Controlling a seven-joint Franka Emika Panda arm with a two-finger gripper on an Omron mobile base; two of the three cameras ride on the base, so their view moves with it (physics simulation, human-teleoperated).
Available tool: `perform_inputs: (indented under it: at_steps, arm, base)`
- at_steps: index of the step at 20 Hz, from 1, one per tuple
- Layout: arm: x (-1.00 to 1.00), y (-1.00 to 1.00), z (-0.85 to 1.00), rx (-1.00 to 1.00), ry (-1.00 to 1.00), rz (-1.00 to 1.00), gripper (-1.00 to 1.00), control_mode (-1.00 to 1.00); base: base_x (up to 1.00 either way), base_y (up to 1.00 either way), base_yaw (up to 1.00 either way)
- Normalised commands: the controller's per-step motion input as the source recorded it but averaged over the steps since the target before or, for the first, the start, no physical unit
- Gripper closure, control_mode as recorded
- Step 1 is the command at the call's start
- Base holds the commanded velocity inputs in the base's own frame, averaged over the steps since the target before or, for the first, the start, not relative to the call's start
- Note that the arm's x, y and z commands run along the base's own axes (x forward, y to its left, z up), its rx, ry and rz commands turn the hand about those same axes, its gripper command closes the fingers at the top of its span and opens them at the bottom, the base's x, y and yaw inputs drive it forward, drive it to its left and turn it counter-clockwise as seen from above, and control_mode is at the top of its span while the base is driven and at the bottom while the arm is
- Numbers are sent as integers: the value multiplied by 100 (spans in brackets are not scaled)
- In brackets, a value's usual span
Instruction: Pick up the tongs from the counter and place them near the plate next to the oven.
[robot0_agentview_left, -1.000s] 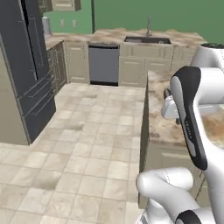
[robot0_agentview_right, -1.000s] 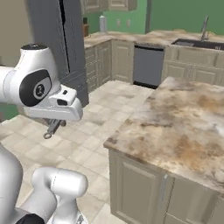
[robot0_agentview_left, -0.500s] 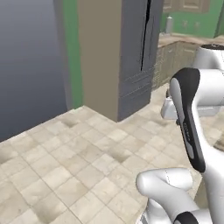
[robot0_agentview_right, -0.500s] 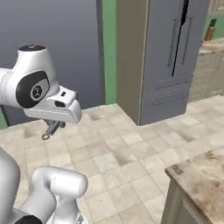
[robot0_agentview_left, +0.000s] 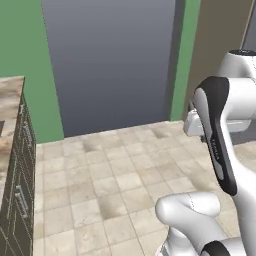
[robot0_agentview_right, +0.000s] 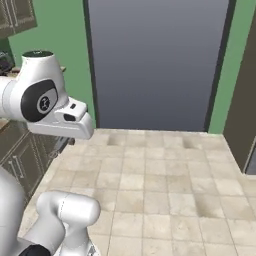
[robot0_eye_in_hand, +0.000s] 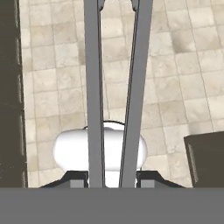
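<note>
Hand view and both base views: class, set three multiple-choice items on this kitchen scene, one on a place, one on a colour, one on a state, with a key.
1. In the hand view, where do the tongs lie?
A. On the floor
B. Between the end effector fingertips, running up the picture
C. On a plate

2. What colour is the wall beside the big grey panel?
A. Green
B. Red
C. White

3. How is the end effector?
A. Open, holding nothing
B. Shut on the tongs
C. Shut on a cup

Key: 1 B, both arms rise from between the fingertips; 2 A, green strips flank the panel; 3 B, the fingertips clamp the tongs.
</note>
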Motion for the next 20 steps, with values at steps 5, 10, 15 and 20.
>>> perform_inputs:
  at_steps: [5, 10, 15, 20]
  arm:
    - [0, 0, 0, 0, 0, 0, 100, 100]
    - [0, 0, 0, 0, 0, 0, 100, 100]
    - [0, 0, 0, 0, 0, 0, 100, 100]
    - [0, 0, 0, 0, 0, 0, 100, 100]
  base:
    - [15, -9, 46]
    - [0, 0, 69]
    - [-22, -9, 85]
    - [-19, -9, 96]
